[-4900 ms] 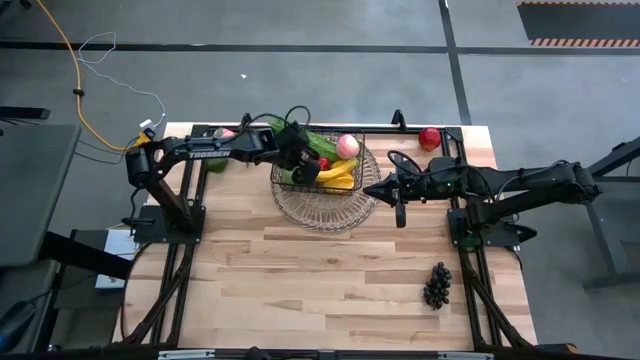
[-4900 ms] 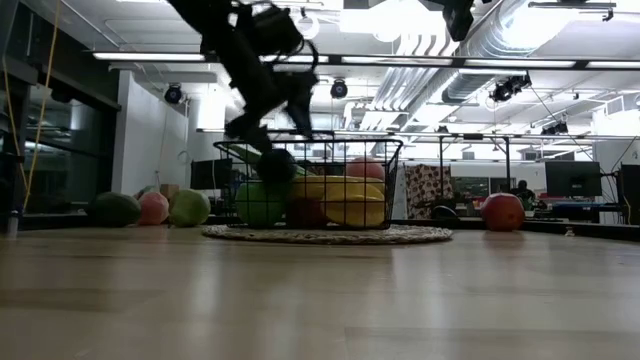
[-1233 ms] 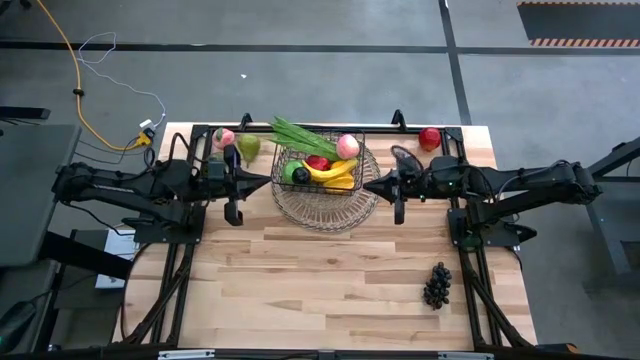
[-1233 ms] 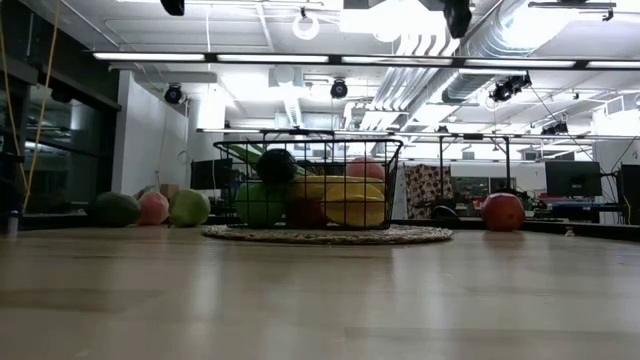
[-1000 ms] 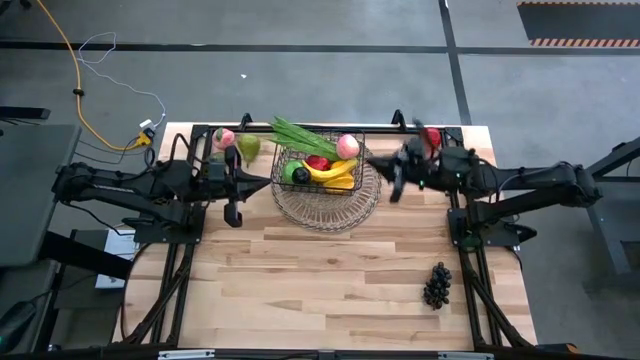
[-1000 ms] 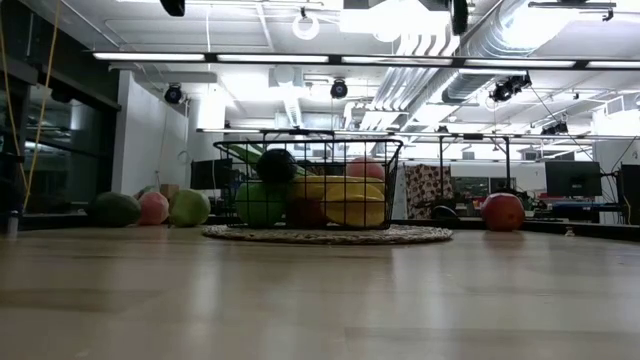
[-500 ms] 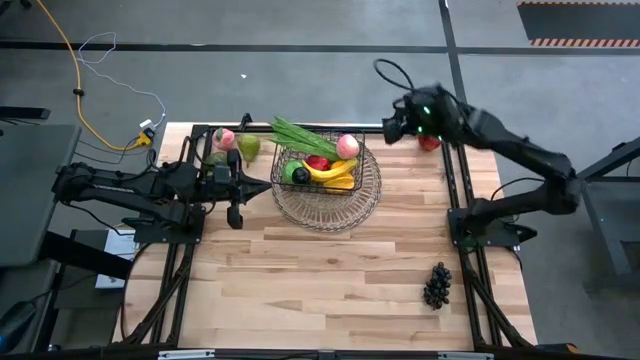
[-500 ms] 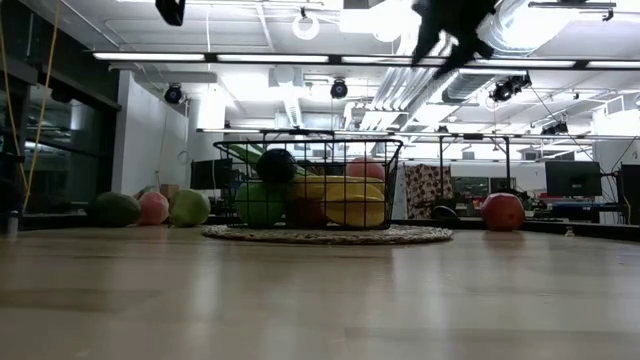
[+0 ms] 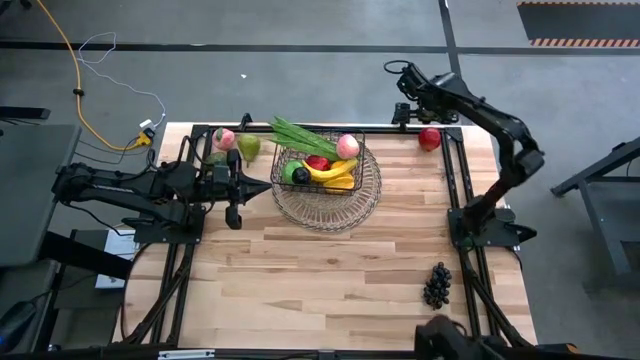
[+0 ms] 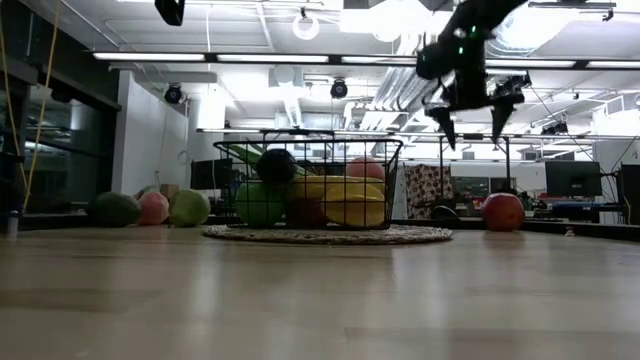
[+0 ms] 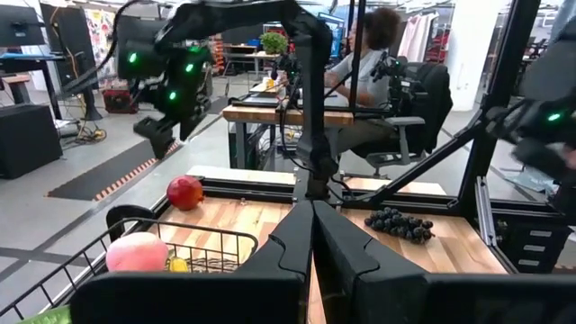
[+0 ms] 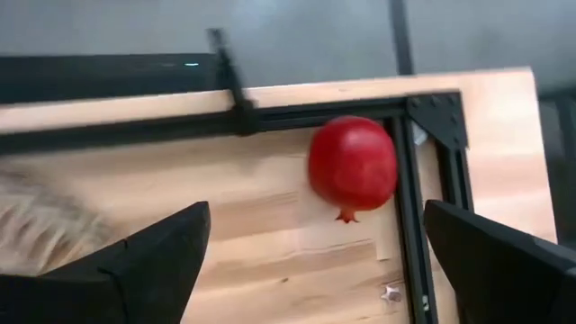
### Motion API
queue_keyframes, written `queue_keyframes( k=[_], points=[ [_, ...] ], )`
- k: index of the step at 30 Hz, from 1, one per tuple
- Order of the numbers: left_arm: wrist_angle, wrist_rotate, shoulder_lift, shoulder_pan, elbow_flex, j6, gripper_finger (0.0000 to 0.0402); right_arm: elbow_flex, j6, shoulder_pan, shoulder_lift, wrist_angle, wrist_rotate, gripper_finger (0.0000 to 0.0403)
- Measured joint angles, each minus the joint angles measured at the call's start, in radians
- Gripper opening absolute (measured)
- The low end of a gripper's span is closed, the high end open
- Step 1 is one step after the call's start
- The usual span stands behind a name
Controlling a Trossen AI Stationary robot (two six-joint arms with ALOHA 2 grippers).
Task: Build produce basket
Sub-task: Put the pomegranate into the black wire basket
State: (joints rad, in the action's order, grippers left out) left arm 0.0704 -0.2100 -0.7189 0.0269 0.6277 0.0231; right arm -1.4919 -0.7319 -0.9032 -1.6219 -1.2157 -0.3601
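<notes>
The dark wire basket (image 9: 318, 163) stands on a paler round wire tray (image 9: 326, 203) at the far middle of the table. It holds a banana (image 9: 336, 173), a peach (image 9: 347, 146), a red apple (image 9: 318, 161) and a green leafy bunch (image 9: 298, 135). A red fruit (image 12: 353, 165) rests on the table's far right corner. Dark grapes (image 9: 437, 285) lie near the right front. My right gripper (image 10: 470, 128) hangs open above the table, pointing down, beside the red fruit. My left gripper (image 11: 313, 243) is shut, left of the basket.
A peach (image 9: 222, 138), a green fruit (image 9: 248, 147) and another green one (image 10: 115, 208) sit at the far left of the table. Black frame rails (image 9: 450, 170) run along the table's far and right sides. A person sits at a desk (image 11: 360, 63) beyond the table.
My right gripper has swung from the tray's right side toward the table's far right corner, come lower and tipped to point down over the red fruit. It has opened wide on the way. My left gripper has risen, moved left from over the basket and shut.
</notes>
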Motion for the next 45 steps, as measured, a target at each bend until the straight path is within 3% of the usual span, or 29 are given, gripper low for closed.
queue_keyframes(
  k=[8,16,23,33,38,45],
  points=[
    [0.000,-0.011,0.000,0.000,0.000,0.011,0.0000,0.001,-0.054,-0.131,-0.133,0.006,-0.001,0.0397],
    [-0.001,-0.101,0.000,0.000,0.000,0.027,0.0000,0.001,-0.022,-0.207,-0.216,0.011,0.096,0.0397],
    [-0.002,-0.120,0.000,0.000,0.000,0.027,0.0000,0.004,0.048,-0.218,-0.250,0.022,0.118,0.0397],
    [-0.007,-0.120,-0.001,0.000,0.000,0.030,0.0000,0.002,-0.049,-0.202,-0.309,0.054,-0.008,0.0397],
    [-0.007,-0.120,-0.001,0.000,0.000,0.046,0.0000,0.002,-0.047,-0.221,-0.344,0.083,0.081,0.0397],
    [-0.007,-0.119,-0.001,0.000,0.000,0.073,0.0000,0.002,-0.023,-0.223,-0.406,0.073,0.123,0.0397]
  ],
)
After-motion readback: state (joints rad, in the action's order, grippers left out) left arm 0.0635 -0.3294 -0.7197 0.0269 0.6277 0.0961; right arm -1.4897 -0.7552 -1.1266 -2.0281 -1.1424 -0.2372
